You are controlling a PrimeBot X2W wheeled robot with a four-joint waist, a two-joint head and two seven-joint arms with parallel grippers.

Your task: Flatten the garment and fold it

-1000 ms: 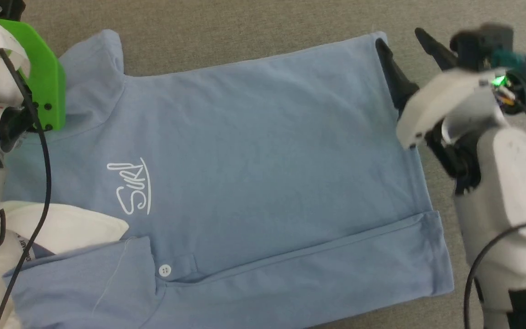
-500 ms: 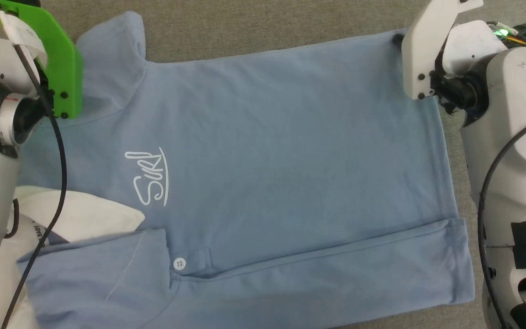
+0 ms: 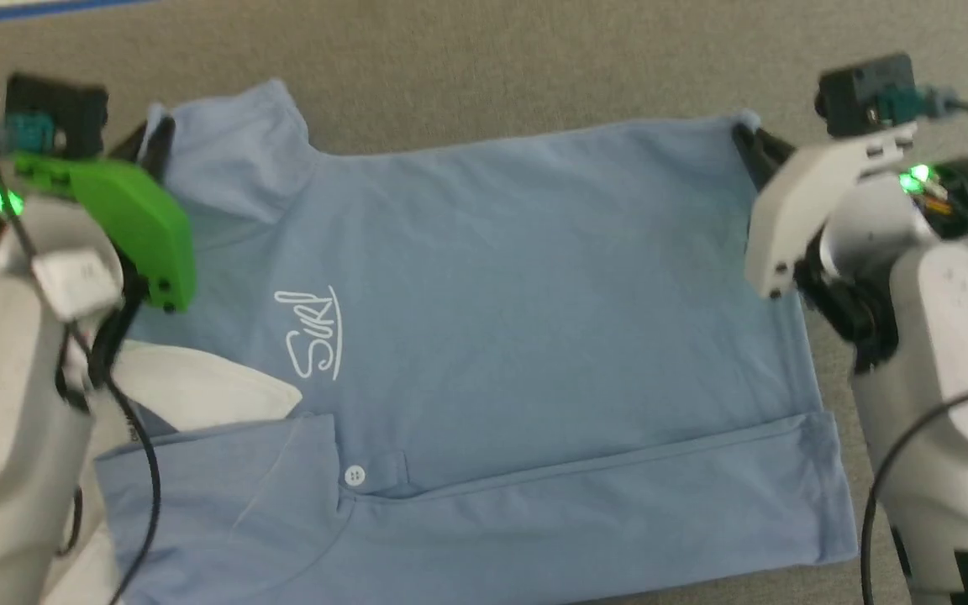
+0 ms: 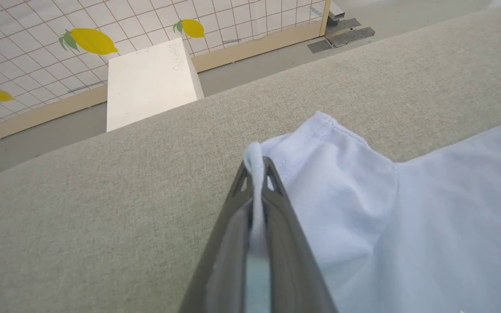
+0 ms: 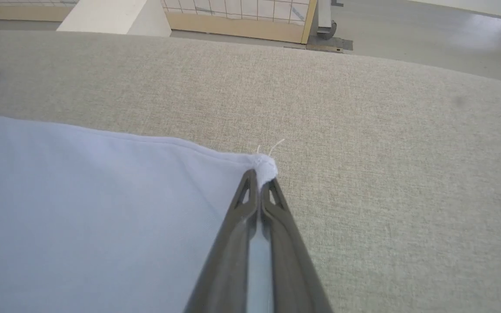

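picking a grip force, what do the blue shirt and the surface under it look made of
The blue shirt: soft matte knit, perhaps cotton; it creases limply, with stitched hems. The surface: coarse woven fabric, beige, matte; its flecked weave shows clearly.

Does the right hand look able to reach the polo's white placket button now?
Probably not yet: the right hand is shut on a far corner of the light blue knit polo shirt; the small white button lies uncovered.

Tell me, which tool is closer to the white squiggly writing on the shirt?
Left. The left tool pinches the sleeve near the writing; the right tool pinches the shirt at its hem corner, far across from it.
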